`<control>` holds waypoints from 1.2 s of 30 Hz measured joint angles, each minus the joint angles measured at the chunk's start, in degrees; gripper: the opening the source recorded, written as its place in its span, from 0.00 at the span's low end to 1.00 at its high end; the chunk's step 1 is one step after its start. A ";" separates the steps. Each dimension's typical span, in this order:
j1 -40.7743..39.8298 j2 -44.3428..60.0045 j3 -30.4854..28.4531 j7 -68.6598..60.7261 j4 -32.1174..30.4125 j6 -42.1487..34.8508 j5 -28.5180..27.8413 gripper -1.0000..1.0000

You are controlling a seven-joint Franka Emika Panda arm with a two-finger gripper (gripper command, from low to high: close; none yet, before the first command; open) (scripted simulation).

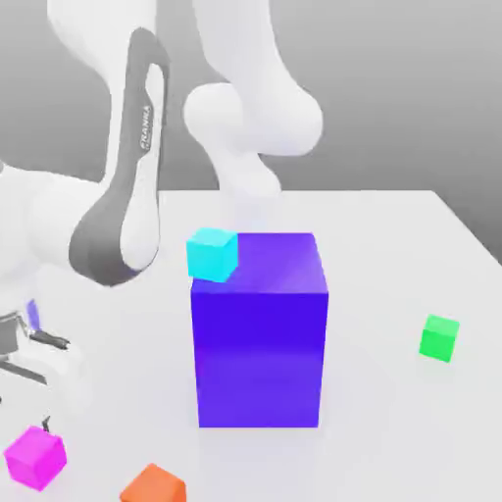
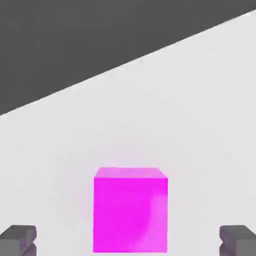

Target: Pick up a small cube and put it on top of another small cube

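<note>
Nearest the exterior camera, at the lower corner on the exterior view's left, the small magenta-pink cube (image 1: 35, 458) rests on the white tabletop (image 1: 392, 431), with an orange cube (image 1: 154, 485) just beside it toward the exterior view's right. Directly above the magenta cube, the pincer (image 1: 25, 377) hangs at the end of the white arm (image 1: 123, 186). Seen from the hand view, the magenta cube (image 2: 130, 210) lies between the two dark fingertips (image 2: 19, 239), which are spread wide with clear tabletop showing on either side of the cube; neither fingertip touches it. Farther back, near the middle of the tabletop, stands a large blue-violet block (image 1: 260, 333), and a cyan cube (image 1: 213, 253) sits on its top at the corner toward the exterior view's left. Well apart on the exterior view's right, the small green cube (image 1: 439, 338) rests alone on the tabletop. Beyond the block, the arm's pale base column (image 1: 245, 118) rises against a grey backdrop.
</note>
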 joint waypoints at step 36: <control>38.88 -26.76 25.41 31.51 -17.31 -3.82 4.82 0.00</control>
